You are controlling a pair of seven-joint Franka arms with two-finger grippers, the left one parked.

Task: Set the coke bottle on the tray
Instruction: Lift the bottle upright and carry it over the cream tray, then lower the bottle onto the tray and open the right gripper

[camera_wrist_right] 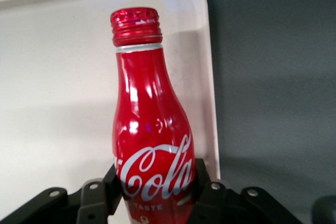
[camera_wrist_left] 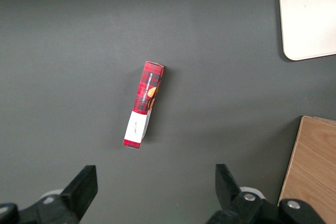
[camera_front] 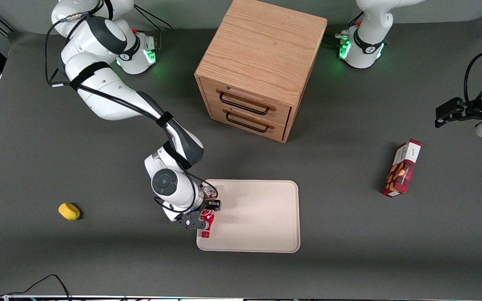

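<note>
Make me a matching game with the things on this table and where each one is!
Things:
1. small red coke bottle
2. flat beige rectangular tray
3. red rectangular snack box
4. small yellow lemon

Places:
A. toward the working arm's end
B. toward the parked arm's end
C. in the end effector, over the tray's edge
D. in front of the wooden drawer cabinet

Pairs: 1-C, 2-D, 3-B, 4-A

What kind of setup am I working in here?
Likely a lab test bench: a dark mat table, a wooden drawer cabinet as prop, the gripper holding the coke bottle over the tray.
</note>
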